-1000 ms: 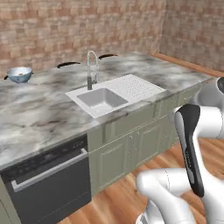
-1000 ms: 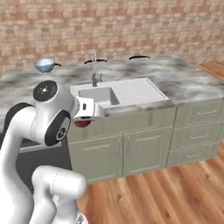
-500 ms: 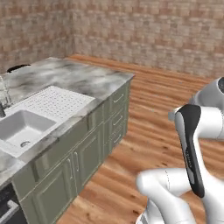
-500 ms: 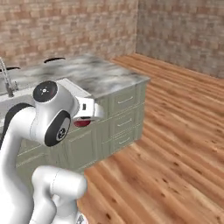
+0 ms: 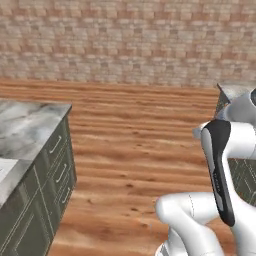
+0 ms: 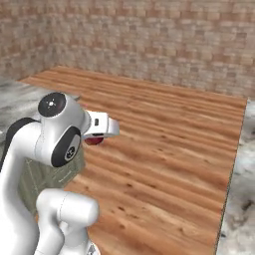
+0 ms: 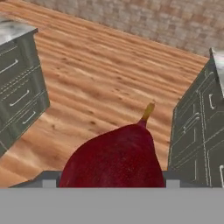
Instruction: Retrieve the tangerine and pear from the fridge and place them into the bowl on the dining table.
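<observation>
Right now my gripper (image 6: 94, 140) is clamped on the pear (image 7: 114, 159), its jaws standing wide around the dark red fruit. Looking along my hand, the pear sits dead centre at 6 o'clock, pressed up close between my fingers, with its short yellowish stem (image 7: 148, 112) pointing up toward 12 and leaning a little to 1 o'clock. From the right base camera, the fruit shows as a small red bulge (image 6: 93, 141) tucked just under the white end of my hand, at about 9 o'clock in that picture. Beyond the pear lies a wooden floor (image 7: 109, 83) running out to a brick wall (image 7: 144, 19) at 12 o'clock. A sage green cabinet with drawers (image 7: 19, 83) stands at 9 to 10 o'clock in the hand view, and another green cabinet (image 7: 197, 127) at 3 o'clock, both well apart from the fruit. In the left base view the dining table (image 5: 25, 130), with its veined marble top, fills the 8 o'clock corner, far from my hand
</observation>
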Tool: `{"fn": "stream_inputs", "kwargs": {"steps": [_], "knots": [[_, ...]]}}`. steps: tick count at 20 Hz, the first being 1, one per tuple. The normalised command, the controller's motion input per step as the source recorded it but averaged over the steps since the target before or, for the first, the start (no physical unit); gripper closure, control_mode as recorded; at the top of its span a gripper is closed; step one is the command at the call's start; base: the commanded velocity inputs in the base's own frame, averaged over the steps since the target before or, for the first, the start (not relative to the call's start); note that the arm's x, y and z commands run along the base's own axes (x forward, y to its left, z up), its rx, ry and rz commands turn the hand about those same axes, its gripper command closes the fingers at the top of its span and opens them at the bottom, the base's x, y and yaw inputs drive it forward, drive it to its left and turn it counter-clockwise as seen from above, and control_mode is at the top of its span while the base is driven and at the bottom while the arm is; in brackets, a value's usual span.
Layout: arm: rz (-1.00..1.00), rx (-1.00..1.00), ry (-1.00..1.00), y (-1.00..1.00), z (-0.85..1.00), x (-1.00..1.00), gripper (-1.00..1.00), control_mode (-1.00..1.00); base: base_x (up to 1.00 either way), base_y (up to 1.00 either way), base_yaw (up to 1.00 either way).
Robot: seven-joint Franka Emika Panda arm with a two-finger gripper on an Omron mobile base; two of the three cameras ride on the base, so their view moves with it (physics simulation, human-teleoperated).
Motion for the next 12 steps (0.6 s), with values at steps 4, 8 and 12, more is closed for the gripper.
{"fn": "stream_inputs", "kwargs": {"steps": [4, 8, 12], "knots": [[0.0, 0.0, 0.0, 0.0, 0.0, 0.0, 1.0, 1.0, 1.0, 0.04, -0.43], [0.0, 0.0, 0.0, 0.0, 0.0, 0.0, 1.0, 1.0, 1.0, 0.34, -0.31], [0.0, 0.0, 0.0, 0.0, 0.0, 0.0, 1.0, 1.0, 1.0, 0.58, -0.1]]}}
